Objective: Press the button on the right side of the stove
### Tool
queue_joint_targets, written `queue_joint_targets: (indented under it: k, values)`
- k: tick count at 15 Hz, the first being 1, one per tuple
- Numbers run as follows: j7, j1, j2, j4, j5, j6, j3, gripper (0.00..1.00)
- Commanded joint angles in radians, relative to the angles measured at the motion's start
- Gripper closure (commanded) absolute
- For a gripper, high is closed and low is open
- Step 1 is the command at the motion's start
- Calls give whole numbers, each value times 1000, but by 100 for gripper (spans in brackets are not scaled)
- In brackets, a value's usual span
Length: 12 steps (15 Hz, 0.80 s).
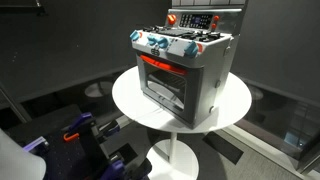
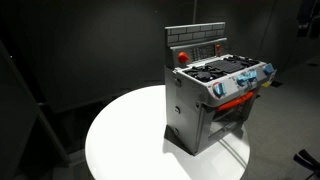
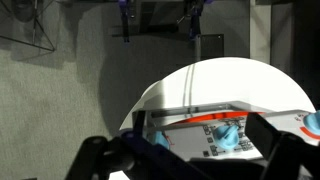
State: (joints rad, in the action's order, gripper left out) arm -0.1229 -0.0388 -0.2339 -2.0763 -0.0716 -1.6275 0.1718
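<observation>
The grey toy stove (image 1: 205, 75) stands on a round white table (image 1: 130, 100) and shows in both exterior views (image 2: 190, 115). It has a red-orange oven door handle, blue-white knobs (image 1: 160, 43) and a grey upright back panel with a red round button (image 2: 182, 56). In the wrist view my gripper (image 3: 190, 162) hangs above the stove's front, its two dark fingers spread wide and empty. Blue knobs (image 3: 228, 135) and the orange door handle (image 3: 215, 118) show between them. The gripper does not show in the exterior views.
The table edge (image 3: 150, 95) curves round the stove, with dark carpet floor (image 3: 60, 90) beyond. Blue and red gear (image 1: 80, 130) sits on a black platform beside the table's white pedestal (image 1: 178, 150). Dark curtains close off the back.
</observation>
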Motion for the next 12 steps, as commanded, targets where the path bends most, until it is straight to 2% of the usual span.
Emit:
queue_joint_targets:
  k: [1,4,12]
  values:
    - [-4,-20,1,3,-4,3,-18,0]
    - [-4,-20,0,3,-4,3,-18,0]
    - [153,-23,76,93,5,-180,-56,0]
